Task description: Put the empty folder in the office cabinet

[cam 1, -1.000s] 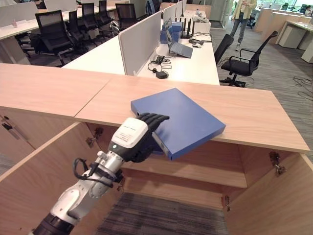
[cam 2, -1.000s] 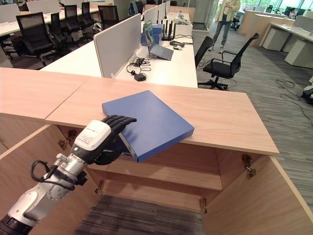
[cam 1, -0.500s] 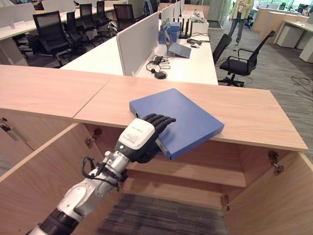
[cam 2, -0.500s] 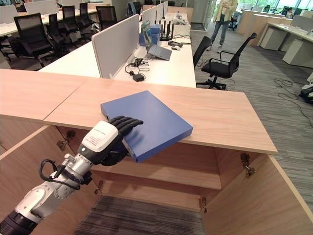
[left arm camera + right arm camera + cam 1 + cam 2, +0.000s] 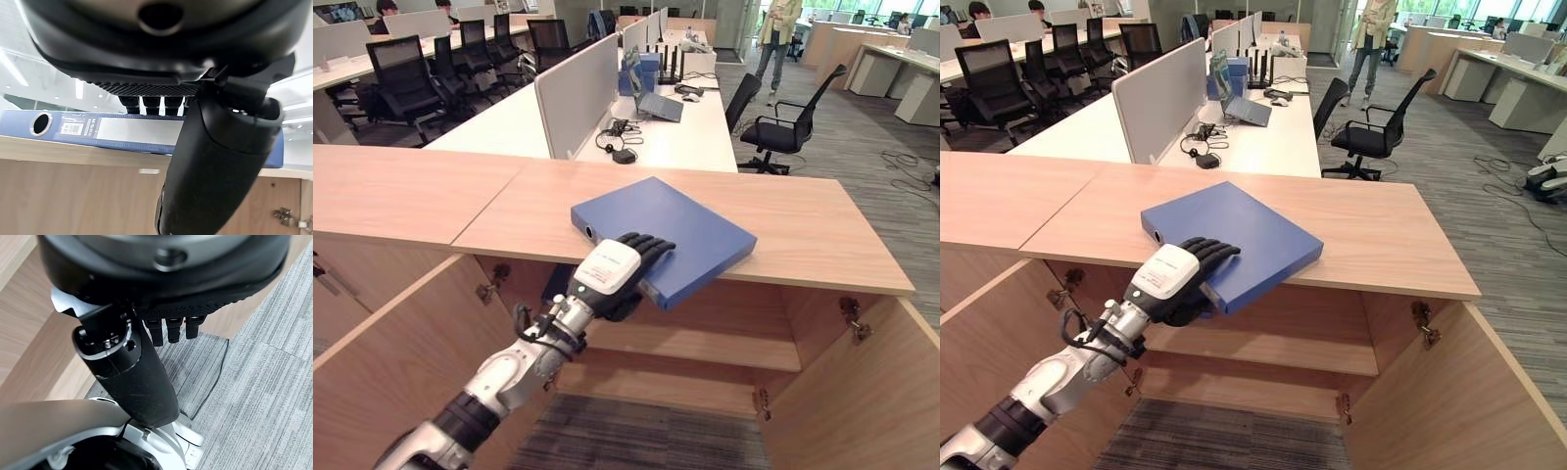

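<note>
Behind everything, an open-plan office stretches away, with a long white desk [image 5: 636,122] split by a grey partition screen [image 5: 576,93]. Black office chairs [image 5: 783,113] stand at its right and in rows at far left, and a person [image 5: 778,29] stands in the aisle at the back. Nearer to me runs the wooden office cabinet [image 5: 822,240], its flat top crossing the frame, its doors swung open on both sides, an inner shelf [image 5: 705,343] showing below the top. Grey carpet [image 5: 636,436] lies at its foot.

On the cabinet top lies the blue folder [image 5: 675,220], flat and turned at an angle, one corner jutting out past the front edge over the open compartment. Its spine, with a round finger hole and a label, faces me.

My left hand [image 5: 612,274] reaches up from lower left, still open, to the folder at that overhanging edge: fingers [image 5: 651,245] extended over the cover, thumb [image 5: 220,166] under the spine.

My right hand [image 5: 146,377] hangs low over the carpet, fingers nearly open, holding nothing.
</note>
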You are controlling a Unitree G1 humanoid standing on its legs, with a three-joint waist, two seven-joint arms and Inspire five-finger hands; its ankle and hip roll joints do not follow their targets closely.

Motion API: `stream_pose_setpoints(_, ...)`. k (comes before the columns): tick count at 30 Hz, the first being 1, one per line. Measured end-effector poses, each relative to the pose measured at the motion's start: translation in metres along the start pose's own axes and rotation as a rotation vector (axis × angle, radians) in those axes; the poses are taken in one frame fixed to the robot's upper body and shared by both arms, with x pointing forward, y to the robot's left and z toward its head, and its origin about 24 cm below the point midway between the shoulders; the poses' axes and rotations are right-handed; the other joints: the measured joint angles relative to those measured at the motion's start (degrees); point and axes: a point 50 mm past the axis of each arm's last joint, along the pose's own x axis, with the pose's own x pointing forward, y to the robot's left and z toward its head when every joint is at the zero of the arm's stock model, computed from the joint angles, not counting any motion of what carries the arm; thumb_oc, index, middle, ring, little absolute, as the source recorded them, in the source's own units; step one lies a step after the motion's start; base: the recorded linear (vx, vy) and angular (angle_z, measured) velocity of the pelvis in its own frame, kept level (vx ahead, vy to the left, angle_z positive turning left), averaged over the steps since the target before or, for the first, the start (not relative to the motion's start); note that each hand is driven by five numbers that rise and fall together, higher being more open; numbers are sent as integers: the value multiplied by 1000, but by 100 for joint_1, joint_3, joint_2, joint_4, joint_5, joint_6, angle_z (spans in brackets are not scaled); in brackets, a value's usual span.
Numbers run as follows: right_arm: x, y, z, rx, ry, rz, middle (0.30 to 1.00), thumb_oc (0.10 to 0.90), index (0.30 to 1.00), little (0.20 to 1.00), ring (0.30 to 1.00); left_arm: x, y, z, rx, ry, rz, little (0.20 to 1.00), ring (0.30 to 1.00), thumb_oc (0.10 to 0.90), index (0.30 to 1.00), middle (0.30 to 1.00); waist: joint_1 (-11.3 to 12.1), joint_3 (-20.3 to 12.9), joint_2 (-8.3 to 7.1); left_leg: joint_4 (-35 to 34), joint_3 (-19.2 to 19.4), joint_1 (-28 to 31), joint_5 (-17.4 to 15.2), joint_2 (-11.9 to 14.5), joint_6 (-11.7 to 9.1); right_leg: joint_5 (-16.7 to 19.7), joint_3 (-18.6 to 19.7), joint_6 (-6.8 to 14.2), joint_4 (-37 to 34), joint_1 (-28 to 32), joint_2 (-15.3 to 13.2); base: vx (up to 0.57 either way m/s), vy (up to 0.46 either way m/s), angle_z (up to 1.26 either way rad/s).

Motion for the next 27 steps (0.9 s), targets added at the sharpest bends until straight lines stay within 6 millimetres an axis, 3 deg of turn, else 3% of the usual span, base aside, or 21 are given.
stream_pose_setpoints(12,-1,1,-3,2,9,-6,900,800,900,900,900,11,13,9,-23,-33,135,300,300,400,300,300,12,-95,-5,-3,3,0,0,1,-7,5,14,5,0,-20,2,0,0,0)
stream_pose_setpoints(15,-1,1,-3,5,9,-9,900,800,900,900,900,8,24,14,-92,-31,177,300,300,400,300,300,20,-94,-6,-20,0,-12,0,2,-7,6,15,4,0,-4,2,0,0,0)
stream_pose_setpoints(18,0,1,-3,4,13,-10,900,800,900,900,900,3,34,30,-288,-63,171,300,300,400,300,300,41,-95,-4,-18,-12,-9,-1,0,1,4,-8,6,0,7,-3,-8,0,3)
stream_pose_setpoints(22,0,1,-4,5,27,-4,900,800,900,900,900,-1,62,48,-720,-169,191,300,300,400,300,300,65,-101,8,-7,-27,0,-3,-8,6,-3,-19,14,0,14,-10,0,0,0)
stream_pose_setpoints(23,0,0,-5,5,31,-1,900,800,900,900,900,-2,72,51,-937,-221,199,300,300,400,300,300,50,-111,27,-21,-35,-1,-4,-10,6,-4,-20,16,0,21,-13,0,0,0)
stream_pose_setpoints(24,0,-1,-5,6,32,0,900,800,900,900,900,-2,75,53,-1023,-251,199,300,300,400,300,300,42,-111,30,-22,-40,-2,-5,-11,4,-4,-22,16,0,20,-13,0,0,0)
stream_pose_setpoints(25,0,-1,-5,6,33,2,900,800,900,900,900,-2,76,57,-1149,-287,180,300,300,400,300,300,39,-112,35,-22,-50,-2,-12,-11,-7,-5,-23,15,0,21,-12,0,0,0)
stream_pose_setpoints(26,0,-2,-5,3,37,14,900,800,900,900,900,-1,67,62,-1390,-310,99,300,300,400,300,300,36,-112,59,-22,-55,8,-46,-10,12,-9,-23,8,-1,10,-12,0,0,0)
stream_pose_setpoints(27,0,-3,-6,2,41,17,900,800,900,900,900,-2,59,65,-1492,-294,37,300,300,400,300,300,36,-108,71,-21,-54,8,-43,-11,9,-11,-21,3,0,10,-12,0,0,0)
